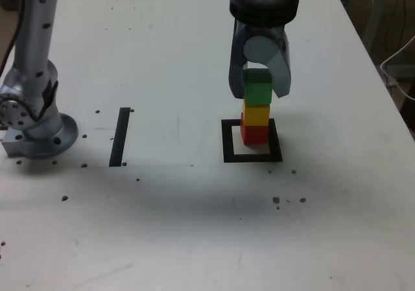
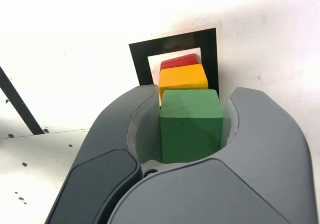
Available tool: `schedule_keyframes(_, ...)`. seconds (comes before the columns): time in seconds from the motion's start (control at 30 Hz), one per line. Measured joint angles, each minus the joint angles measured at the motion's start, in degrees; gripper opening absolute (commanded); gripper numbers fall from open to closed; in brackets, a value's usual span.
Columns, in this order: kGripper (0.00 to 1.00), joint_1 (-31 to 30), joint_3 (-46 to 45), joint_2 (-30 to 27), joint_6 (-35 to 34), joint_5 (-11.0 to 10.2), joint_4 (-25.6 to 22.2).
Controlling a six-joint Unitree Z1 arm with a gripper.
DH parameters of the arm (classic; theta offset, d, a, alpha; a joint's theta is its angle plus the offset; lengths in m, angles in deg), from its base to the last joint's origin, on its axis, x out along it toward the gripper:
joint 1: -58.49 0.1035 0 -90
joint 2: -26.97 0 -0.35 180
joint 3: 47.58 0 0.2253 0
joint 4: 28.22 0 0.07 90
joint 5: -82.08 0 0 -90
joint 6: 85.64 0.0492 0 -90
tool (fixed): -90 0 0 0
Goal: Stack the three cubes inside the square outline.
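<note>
Now holding the green cube [image 1: 259, 89] between the closed jaws of the gripper [image 1: 259, 83], right over the yellow cube [image 1: 257, 115], itself on the red cube [image 1: 253, 133] inside the square outline [image 1: 252, 156]. Looks seated or nearly seated on the yellow; hard to say from either view whether the faces fully touch. Best to check squareness before letting go: green edges parallel to yellow edges, no overhang toward the exterior view's right, where green seems shifted a shade. Then to open slowly and evenly, both jaws clearing at once, and to lift straight up, no sideways drag against a tall, narrow stack. Worth noting too: red cube toward the far side of the white square, so little margin for a nudge. Hidden: side faces of green behind the jaws, the green-yellow seam in the wrist view, most of red in that view. Cut off: upper arm in the exterior view. Black strip [image 1: 120, 137] well apart, toward the exterior view's left.
</note>
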Motion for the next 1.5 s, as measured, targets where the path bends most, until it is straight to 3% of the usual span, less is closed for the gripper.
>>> schedule_keyframes(0.43,0.12,1.0,-0.8,0.2,-0.1,0.0,0.0)
schedule_keyframes(0.73,0.22,1.0,-0.7,0.2,-0.1,0.4,0.3)
schedule_keyframes(0.8,0.28,1.0,-0.7,0.2,-0.1,0.4,0.4)
schedule_keyframes(0.9,0.48,1.0,-0.7,0.2,-0.1,0.4,0.5)
schedule_keyframes(1.03,0.82,1.0,-0.9,0.3,-0.1,0.4,0.5)
schedule_keyframes(1.13,0.97,1.0,-1.1,0.4,-0.1,0.3,0.6)
schedule_keyframes(1.5,1.0,1.0,-0.8,0.5,-0.3,-1.0,0.4)
